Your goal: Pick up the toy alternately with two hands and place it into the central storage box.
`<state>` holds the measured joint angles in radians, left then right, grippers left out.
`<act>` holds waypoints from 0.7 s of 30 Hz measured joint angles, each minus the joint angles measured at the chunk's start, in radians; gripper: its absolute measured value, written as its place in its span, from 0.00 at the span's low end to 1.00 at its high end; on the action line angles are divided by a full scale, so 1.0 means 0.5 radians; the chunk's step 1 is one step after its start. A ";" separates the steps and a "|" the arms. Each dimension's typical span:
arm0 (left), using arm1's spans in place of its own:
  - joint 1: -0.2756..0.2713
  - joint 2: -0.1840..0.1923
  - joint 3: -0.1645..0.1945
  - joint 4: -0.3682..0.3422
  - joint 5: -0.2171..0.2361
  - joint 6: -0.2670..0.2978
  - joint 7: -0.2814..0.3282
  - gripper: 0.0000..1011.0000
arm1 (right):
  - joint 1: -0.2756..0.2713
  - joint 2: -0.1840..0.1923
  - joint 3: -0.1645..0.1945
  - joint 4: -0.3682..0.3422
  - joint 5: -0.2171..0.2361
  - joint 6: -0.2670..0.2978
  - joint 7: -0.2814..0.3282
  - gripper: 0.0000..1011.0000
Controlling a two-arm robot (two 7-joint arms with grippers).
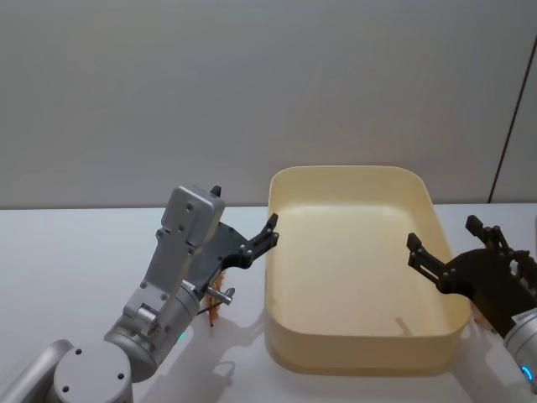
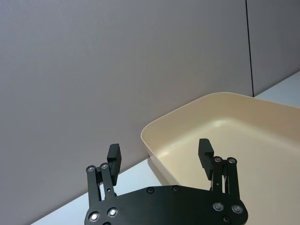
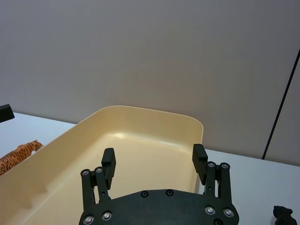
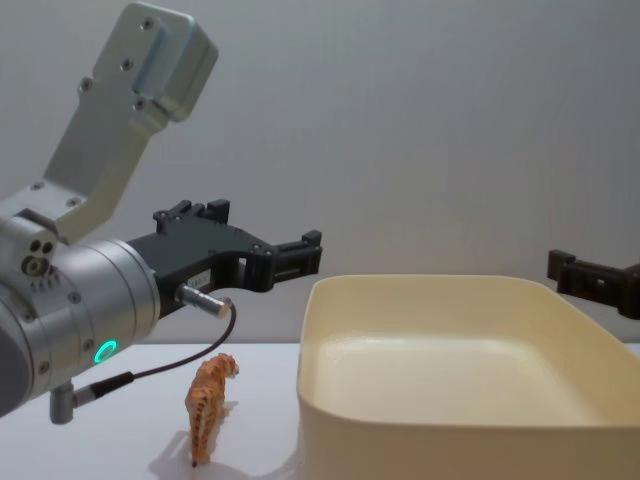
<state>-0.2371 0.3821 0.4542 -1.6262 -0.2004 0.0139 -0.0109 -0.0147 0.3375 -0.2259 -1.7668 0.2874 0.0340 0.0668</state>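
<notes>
At left, the robot's left gripper (image 2: 160, 151) hangs empty, jaws spread wide, above a striped orange toy tiger (image 4: 207, 405) standing on the white table (image 1: 67, 252) just beside the cream storage box (image 1: 352, 172). The tiger's long axis appears to run away from the robot, head toward the back wall and angled slightly boxward. A clean pick likely means descending with the fingers straddling its flanks, across that axis. At right, the right gripper (image 3: 153, 156) hovers agape over the box's right edge.
</notes>
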 joint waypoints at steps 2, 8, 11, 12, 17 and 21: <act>0.000 0.000 0.000 0.000 0.000 0.000 0.000 0.99 | 0.000 0.000 0.000 0.000 0.000 0.000 0.000 0.99; 0.000 0.000 0.000 0.000 0.000 0.000 0.000 0.99 | 0.000 0.000 0.000 0.000 0.000 0.000 0.000 0.99; 0.000 0.000 0.000 0.000 0.000 0.000 0.000 0.99 | 0.000 0.000 0.000 0.000 0.000 0.000 0.000 0.99; 0.000 0.000 0.000 0.000 0.000 0.000 0.000 0.99 | 0.000 0.000 0.000 0.000 0.000 0.000 0.000 0.99; 0.000 0.000 0.000 0.000 0.000 0.000 0.000 0.99 | 0.000 0.000 0.000 0.000 0.000 0.000 0.000 0.99; 0.000 0.000 0.000 0.000 0.000 0.000 0.000 0.99 | 0.000 0.000 0.000 0.000 0.000 0.000 0.000 0.99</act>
<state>-0.2372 0.3821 0.4542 -1.6262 -0.2004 0.0139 -0.0109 -0.0146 0.3375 -0.2258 -1.7668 0.2874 0.0340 0.0667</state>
